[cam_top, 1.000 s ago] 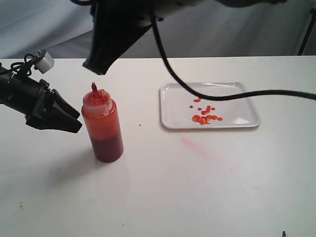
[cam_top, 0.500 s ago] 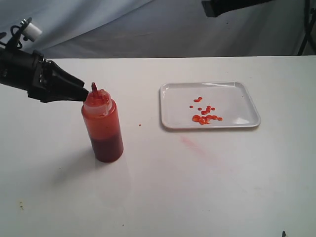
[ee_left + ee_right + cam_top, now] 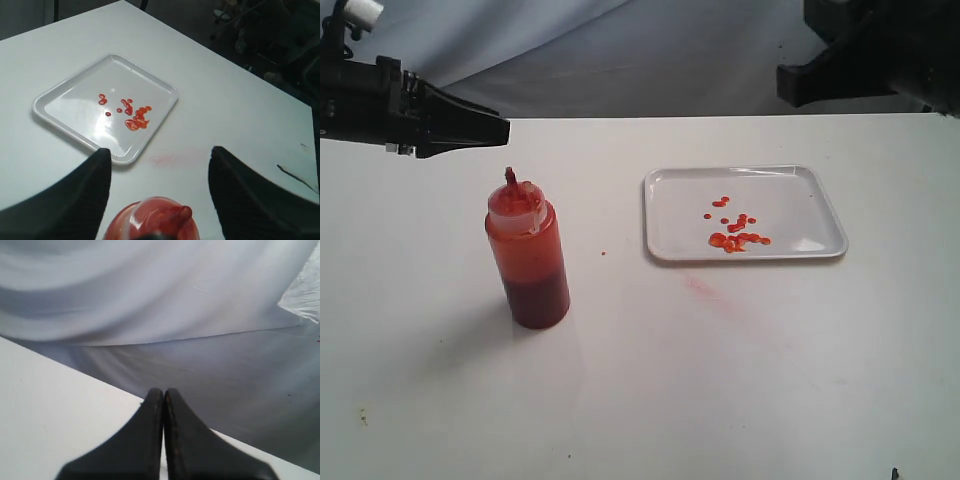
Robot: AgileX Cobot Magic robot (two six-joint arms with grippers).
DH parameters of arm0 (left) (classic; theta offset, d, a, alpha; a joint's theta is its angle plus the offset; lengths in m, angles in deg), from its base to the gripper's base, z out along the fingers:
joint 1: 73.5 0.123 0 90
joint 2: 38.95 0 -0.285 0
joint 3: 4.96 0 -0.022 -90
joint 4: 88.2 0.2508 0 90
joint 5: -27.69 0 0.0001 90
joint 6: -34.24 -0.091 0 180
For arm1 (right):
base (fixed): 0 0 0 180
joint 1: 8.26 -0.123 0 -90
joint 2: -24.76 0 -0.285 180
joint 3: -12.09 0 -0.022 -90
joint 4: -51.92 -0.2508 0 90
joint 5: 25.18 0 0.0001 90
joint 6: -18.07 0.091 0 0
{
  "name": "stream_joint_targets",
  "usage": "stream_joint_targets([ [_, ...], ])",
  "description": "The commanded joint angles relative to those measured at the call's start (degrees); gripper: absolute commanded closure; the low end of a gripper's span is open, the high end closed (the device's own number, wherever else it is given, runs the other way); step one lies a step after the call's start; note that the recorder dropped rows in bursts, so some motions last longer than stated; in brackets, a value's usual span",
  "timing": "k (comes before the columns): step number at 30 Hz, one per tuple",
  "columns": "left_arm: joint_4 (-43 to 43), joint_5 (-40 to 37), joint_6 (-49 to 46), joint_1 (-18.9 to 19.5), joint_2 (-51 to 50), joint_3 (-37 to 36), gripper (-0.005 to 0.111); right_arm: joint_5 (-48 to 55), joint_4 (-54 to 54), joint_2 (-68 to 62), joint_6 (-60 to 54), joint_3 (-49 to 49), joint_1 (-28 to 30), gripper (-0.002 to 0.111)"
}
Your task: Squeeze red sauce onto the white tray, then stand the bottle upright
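White table (image 3: pixel 720 400) is filling the scene, with a pale cloth (image 3: pixel 150 315) hanging behind it. The left pincer (image 3: pixel 490 128) is hanging in the air with its two fingers spread apart, gripping nothing. It is floating above and to the left of the bottle (image 3: pixel 527 255), not touching it. The right pincer (image 3: pixel 163 405) is pressing its fingers tight together on nothing, up near the cloth.

The bottle is standing straight up, its long side running up and down and its red nozzle pointing up. The white tray (image 3: pixel 780 200) is lying flat, well off to the bottle's right, its long side running left to right. The red sauce (image 3: pixel 735 238) is sitting in small drops near the tray's front middle. A faint pink smear (image 3: pixel 705 290) is showing just in front of the tray. Bare table is lying all around the bottle.
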State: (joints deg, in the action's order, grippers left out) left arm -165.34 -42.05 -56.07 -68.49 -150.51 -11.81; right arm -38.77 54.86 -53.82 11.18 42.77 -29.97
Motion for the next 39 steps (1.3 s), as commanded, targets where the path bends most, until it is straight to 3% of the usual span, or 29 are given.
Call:
stream_joint_targets([
  [1,-4.17,-0.22,5.09,-0.24,0.49,0.29,0.051,-8.11,-4.89,2.5,0.08,6.2,0.55,0.108],
  [13,-7.38,-0.22,6.31,-0.35,0.49,0.29,0.055,-15.69,-8.01,9.32,-0.06,19.53,0.55,0.108],
  [16,-7.38,-0.22,6.31,-0.35,1.08,0.29,0.071,-19.75,-10.6,11.59,-1.07,23.57,0.55,0.108],
  [20,-7.16,-0.22,4.31,-0.35,3.99,0.29,0.104,-20.84,-11.5,14.46,-3.5,26.64,0.55,0.108],
  [21,-7.05,-0.22,3.05,-0.35,5.16,0.29,0.106,-20.74,-12.17,15.07,-4.14,26.89,0.55,0.108],
  [28,-6.93,-0.22,1.52,-0.35,16.04,0.29,0.107,-23.08,-25.67,16.47,-11.52,27.32,0.55,0.108],
  [39,-5.35,19.4,3.17,-0.35,35.2,-2.44,0.107,-22.17,-27.57,16.47,-15.23,27.32,0.55,0.108],
])
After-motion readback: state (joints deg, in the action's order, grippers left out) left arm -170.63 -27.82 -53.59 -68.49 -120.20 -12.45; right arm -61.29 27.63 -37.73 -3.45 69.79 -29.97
